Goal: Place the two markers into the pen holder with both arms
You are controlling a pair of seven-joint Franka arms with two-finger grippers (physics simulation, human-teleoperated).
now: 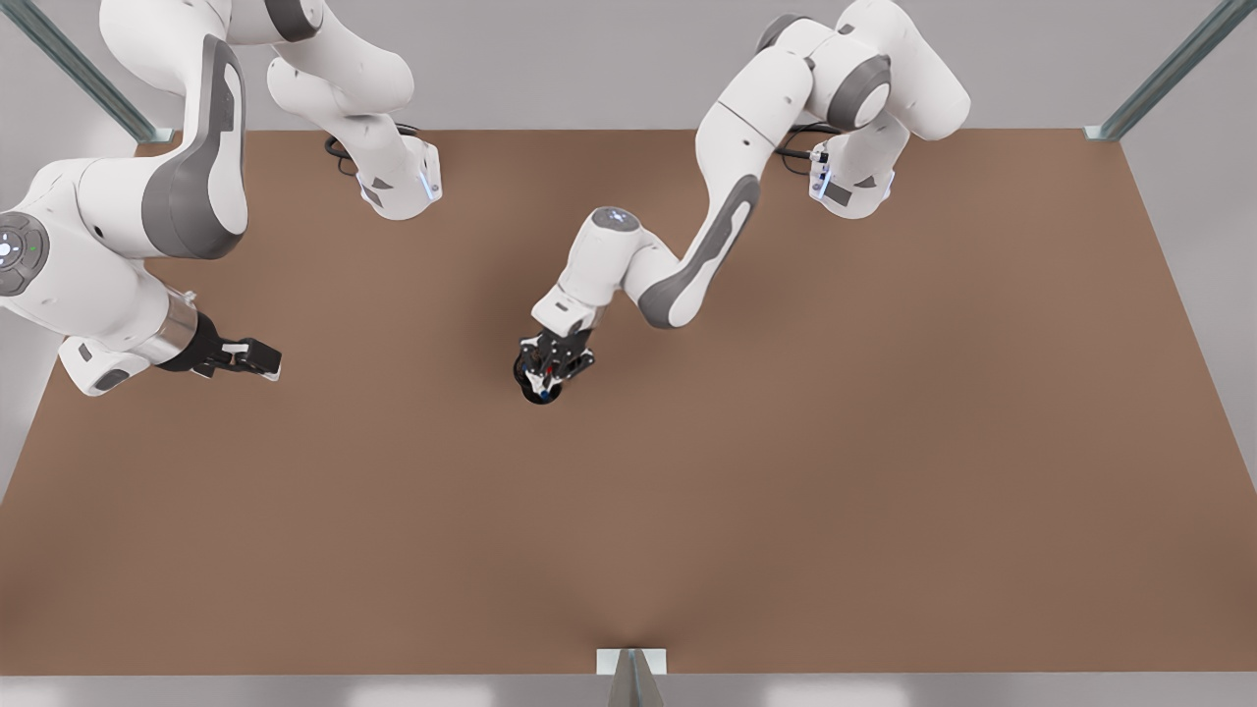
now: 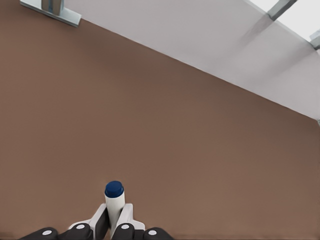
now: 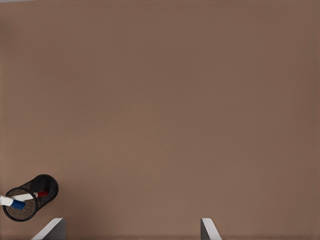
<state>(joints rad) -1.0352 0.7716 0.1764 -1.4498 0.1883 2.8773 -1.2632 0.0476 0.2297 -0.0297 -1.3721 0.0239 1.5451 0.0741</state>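
The black mesh pen holder (image 1: 535, 397) (image 3: 31, 196) stands near the middle of the brown table. My left gripper (image 1: 556, 361) (image 2: 115, 214) hangs over it, shut on the blue-capped marker (image 2: 114, 192) (image 3: 16, 203). The marker's blue cap points down at the holder's rim, and its white barrel runs up out of the right wrist view. A red piece of the red-capped marker (image 3: 42, 193) shows inside the holder. My right gripper (image 1: 257, 358) (image 3: 132, 222) waits open at the front view's left, with nothing between its fingers.
The brown table (image 1: 835, 491) stretches wide around the holder. A small grey bracket (image 1: 631, 663) (image 2: 50, 10) sits at the table's near edge. Both arm bases (image 1: 398, 187) (image 1: 849, 187) stand at the far edge, and metal posts (image 1: 1164, 74) rise at the far corners.
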